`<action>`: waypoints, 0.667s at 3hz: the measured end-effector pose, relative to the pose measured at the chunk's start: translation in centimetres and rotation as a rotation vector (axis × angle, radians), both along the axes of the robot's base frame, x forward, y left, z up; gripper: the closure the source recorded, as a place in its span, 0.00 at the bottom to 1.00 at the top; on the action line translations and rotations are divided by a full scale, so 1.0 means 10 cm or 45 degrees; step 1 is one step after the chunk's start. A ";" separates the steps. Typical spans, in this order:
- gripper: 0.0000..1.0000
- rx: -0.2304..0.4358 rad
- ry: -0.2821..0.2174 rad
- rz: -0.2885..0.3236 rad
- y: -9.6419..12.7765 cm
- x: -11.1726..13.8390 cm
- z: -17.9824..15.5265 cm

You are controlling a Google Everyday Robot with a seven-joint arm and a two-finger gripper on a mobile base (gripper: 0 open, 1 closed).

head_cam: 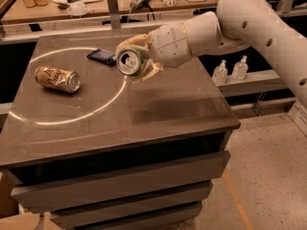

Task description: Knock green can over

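Observation:
The green can (pixel 130 61) is held on its side above the table, its silver top with pull tab facing the camera and only a sliver of dark green body showing. My gripper (pixel 139 60) is shut on it, one pale finger above and one below, over the table's middle near the far edge. The white arm reaches in from the upper right.
A tan-orange can (pixel 57 78) lies on its side at the table's left. A dark blue flat packet (pixel 101 56) lies near the far edge, left of the gripper. The brown table (pixel 144 123) has a bright ring of light on it. Spray bottles (pixel 230 70) stand on a shelf at right.

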State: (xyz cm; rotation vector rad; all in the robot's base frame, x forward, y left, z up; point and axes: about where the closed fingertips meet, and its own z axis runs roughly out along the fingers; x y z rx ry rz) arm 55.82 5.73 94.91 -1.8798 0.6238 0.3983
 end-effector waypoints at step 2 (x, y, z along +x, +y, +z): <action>1.00 -0.161 -0.162 0.018 0.02 0.01 -0.13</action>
